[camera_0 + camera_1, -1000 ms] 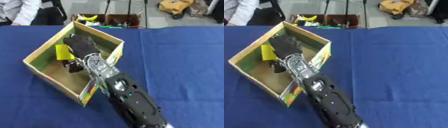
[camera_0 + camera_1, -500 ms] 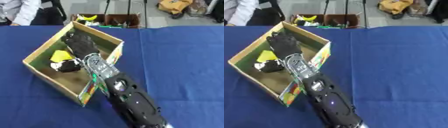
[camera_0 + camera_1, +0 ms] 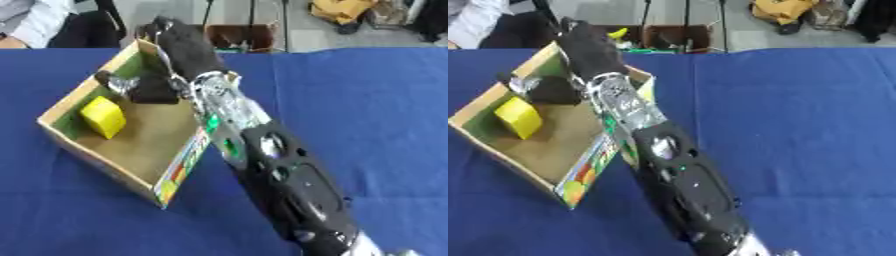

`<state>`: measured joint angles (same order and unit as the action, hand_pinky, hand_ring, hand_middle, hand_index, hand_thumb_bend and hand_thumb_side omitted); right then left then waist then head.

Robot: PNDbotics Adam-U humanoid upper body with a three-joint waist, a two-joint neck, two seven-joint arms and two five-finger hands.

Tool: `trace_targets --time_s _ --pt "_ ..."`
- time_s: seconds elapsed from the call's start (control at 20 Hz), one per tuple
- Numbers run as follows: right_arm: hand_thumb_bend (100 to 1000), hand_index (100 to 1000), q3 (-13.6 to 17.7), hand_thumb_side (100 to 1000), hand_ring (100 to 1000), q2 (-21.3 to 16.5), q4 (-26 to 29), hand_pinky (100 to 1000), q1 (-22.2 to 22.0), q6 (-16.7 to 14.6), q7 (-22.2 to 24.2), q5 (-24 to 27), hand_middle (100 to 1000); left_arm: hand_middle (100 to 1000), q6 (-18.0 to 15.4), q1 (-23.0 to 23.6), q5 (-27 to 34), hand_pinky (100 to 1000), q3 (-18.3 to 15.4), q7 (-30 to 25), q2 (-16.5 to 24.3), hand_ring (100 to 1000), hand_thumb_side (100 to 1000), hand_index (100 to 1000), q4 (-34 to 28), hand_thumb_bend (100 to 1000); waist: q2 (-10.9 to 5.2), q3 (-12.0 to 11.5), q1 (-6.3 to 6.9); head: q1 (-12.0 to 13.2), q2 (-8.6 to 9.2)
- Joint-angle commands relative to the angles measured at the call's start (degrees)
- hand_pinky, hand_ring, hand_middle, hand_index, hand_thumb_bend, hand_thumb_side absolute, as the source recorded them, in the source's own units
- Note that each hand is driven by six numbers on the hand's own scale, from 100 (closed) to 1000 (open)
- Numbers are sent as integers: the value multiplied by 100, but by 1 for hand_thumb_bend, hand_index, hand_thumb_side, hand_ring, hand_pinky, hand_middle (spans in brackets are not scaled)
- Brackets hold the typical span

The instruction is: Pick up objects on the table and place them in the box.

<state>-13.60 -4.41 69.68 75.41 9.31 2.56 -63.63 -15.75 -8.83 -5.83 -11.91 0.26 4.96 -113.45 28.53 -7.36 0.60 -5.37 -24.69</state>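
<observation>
Our right hand (image 3: 179, 42), fingers straight and holding nothing, hung above the box (image 3: 83, 155) because the yellow block (image 3: 103, 116) lay inside.

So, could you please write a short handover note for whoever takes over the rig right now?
Right hand: reaching over the far edge of the cardboard box; whether its fingers are open or curled cannot be seen.
Left hand: not in view.
In the box: a yellow block lies free on the floor at the left.
Done: the yellow block is inside.
Left: no other objects show on the blue table; withdraw the arm and check outside the view.
</observation>
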Motion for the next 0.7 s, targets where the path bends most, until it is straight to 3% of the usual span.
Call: trace_targets --time_s 0.05,0.1,0.35,0.5,0.7 --pt "496 842 -78 942 840 -605 1163 787 -73 194 -38 833 780 664 -1 -18 -3 450 -66 47 43 679 973 901 -114 100 -186 46 48 133 -85" --pt "436 835 -91 925 835 -776 1486 783 -174 259 -48 1069 776 664 -1 -18 -6 450 -73 57 46 680 974 901 -114 100 -194 83 59 188 -115" --pt "315 820 -16 880 821 -1471 2972 774 -736 612 -85 2054 772 665 -11 -6 -11 450 -100 98 55 679 974 901 -114 100 -230 213 124 371 -150" --pt "225 813 156 837 811 -1741 3645 771 -1042 872 -141 2557 762 665 -13 12 -15 451 -114 119 56 680 975 901 -114 100 -258 284 158 433 -139" --pt "134 803 339 855 813 -2093 4323 779 -1437 1167 -201 3002 768 665 -12 32 -25 451 -146 157 59 680 975 901 -114 100 -286 400 199 492 -124"
